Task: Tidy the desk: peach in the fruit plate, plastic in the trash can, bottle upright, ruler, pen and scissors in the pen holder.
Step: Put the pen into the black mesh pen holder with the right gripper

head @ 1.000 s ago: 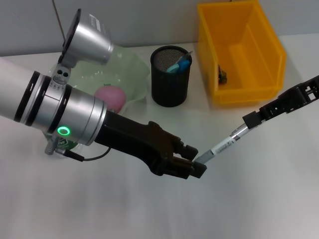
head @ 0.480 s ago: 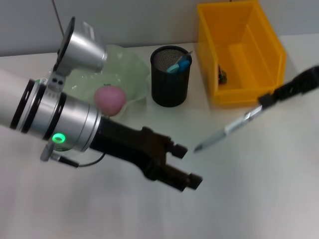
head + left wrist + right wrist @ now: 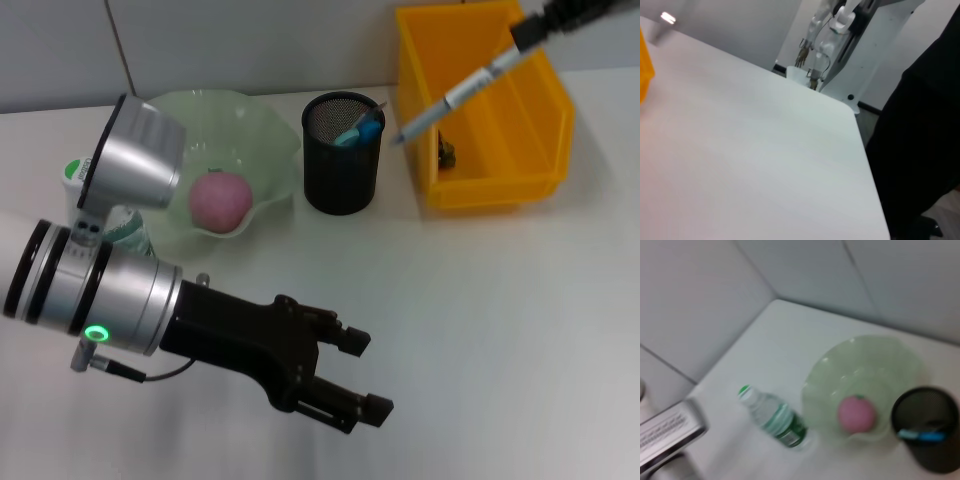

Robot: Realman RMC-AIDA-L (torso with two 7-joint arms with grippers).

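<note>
My right gripper point(image 3: 535, 25) is up at the far right corner of the head view, clamped on the top end of the pen point(image 3: 458, 90). The pen slants down over the bin point(image 3: 555, 100), its dark tip hanging just beside the holder point(image 3: 341, 155) but not yet over the mouth. My left gripper point(image 3: 345, 385) hovers low over the desk point(image 3: 500, 330) near me, jaws spread, nothing in them.

Score so far, as I read it: the peach point(image 3: 220, 199) sits in the plate point(image 3: 260, 125), done. The bottle point(image 3: 775, 418) stands upright by the plate, cap up, done. Blue scissors point(image 3: 360, 130) poke out of the holder, done. Something small and dark lies in the bin's bottom; likely the plastic, though I can't make it out.

The ruler I can't find on the desk or pick out in the holder, so I can't call that one.

Left to do: swing the pen across, line it up over the holder's mouth, tip down, and let go. Risk is clipping the rim or the scissors.
</note>
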